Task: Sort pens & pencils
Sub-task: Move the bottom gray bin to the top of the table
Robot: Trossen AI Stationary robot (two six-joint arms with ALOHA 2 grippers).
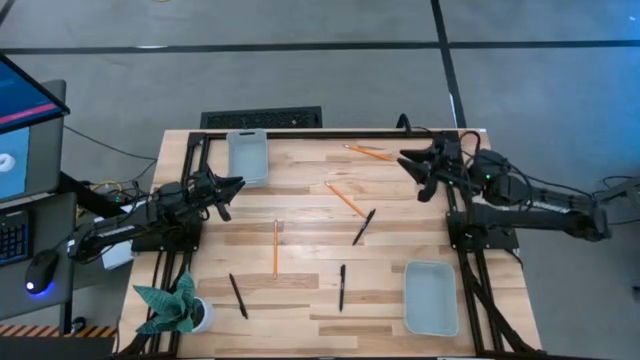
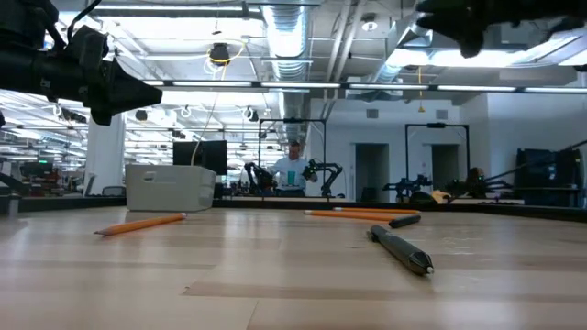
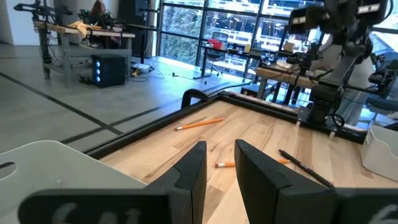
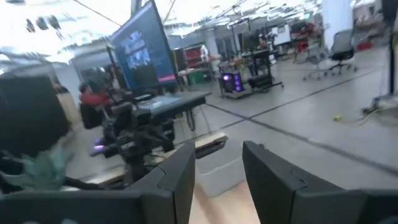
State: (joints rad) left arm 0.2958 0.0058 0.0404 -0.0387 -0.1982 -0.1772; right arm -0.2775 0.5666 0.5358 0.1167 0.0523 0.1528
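Three orange pencils lie flat on the wooden table: one near the far edge (image 1: 370, 152), one at the middle (image 1: 345, 199), one left of centre (image 1: 276, 247). Three black pens also lie flat: one beside the middle pencil (image 1: 364, 227), two nearer the near edge (image 1: 341, 287) (image 1: 238, 296). My left gripper (image 1: 232, 185) (image 3: 221, 168) hovers open above the table's left side. My right gripper (image 1: 410, 160) (image 4: 217, 177) hovers open above the far right, close to the far pencil. Neither touches anything.
A pale grey tray (image 1: 247, 155) sits at the far left, and a second tray (image 1: 431, 297) at the near right. A green plant in a white pot (image 1: 175, 308) stands at the near left corner. A black frame (image 1: 300, 133) runs along the table's edges.
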